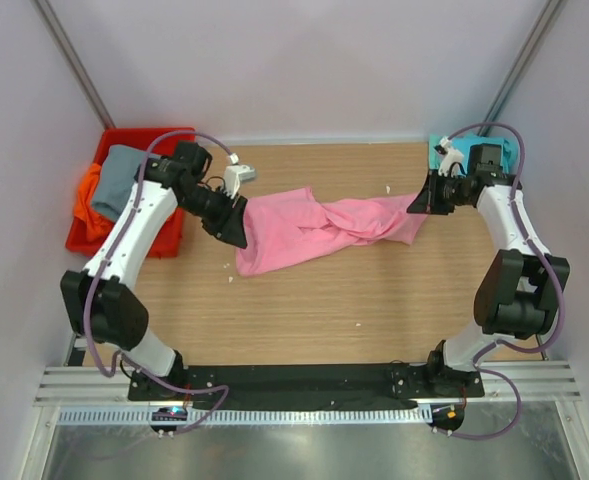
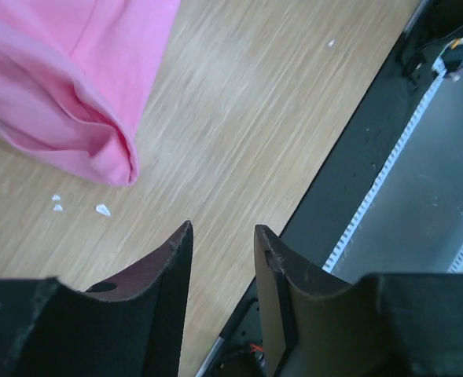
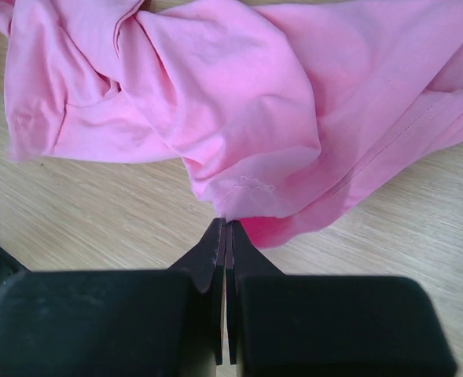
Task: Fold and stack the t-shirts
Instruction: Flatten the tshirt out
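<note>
Black right end effector pinches the hem of the soft pink cloth t-shirt, which lies twisted mid-frame on the wooden bench. Left end effector, part-open and empty, hangs beside its lower-left corner. Flattening stage, I judge; the next move is to grip that corner.

white arms, black joints, lilac cables, black grippers

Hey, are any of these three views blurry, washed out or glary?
Left wrist view: the table grain smears into streaks, probably motion blur, and the shirt edge is soft. Right wrist view: sharp, with stitching readable on the pink shirt. Top view: even light, soft shadows, no glare, walls leaning from the wide lens.
</note>
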You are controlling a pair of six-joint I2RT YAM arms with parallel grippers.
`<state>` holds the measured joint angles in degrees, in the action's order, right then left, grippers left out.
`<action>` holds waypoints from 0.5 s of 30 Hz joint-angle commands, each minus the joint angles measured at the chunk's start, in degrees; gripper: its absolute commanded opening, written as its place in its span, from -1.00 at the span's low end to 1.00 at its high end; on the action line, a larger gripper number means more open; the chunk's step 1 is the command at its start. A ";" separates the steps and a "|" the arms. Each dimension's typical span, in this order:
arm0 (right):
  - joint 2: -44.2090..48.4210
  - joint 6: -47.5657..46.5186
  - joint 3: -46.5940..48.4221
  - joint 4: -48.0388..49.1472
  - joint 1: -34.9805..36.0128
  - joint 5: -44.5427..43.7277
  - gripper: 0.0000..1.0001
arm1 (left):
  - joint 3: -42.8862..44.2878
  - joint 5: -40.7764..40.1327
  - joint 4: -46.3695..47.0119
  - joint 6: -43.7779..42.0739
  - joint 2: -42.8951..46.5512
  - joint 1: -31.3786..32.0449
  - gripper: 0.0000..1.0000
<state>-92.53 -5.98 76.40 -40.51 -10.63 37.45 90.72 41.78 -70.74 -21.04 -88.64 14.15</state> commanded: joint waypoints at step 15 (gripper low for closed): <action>-0.28 0.71 -3.01 5.09 -0.27 1.05 -0.97 | 22.73 -16.38 13.70 9.52 -33.42 -1.06 -0.18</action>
<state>-93.38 -5.41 74.04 -37.65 -10.63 38.06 109.03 26.92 -58.46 -13.67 -118.24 13.61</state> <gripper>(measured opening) 0.027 0.410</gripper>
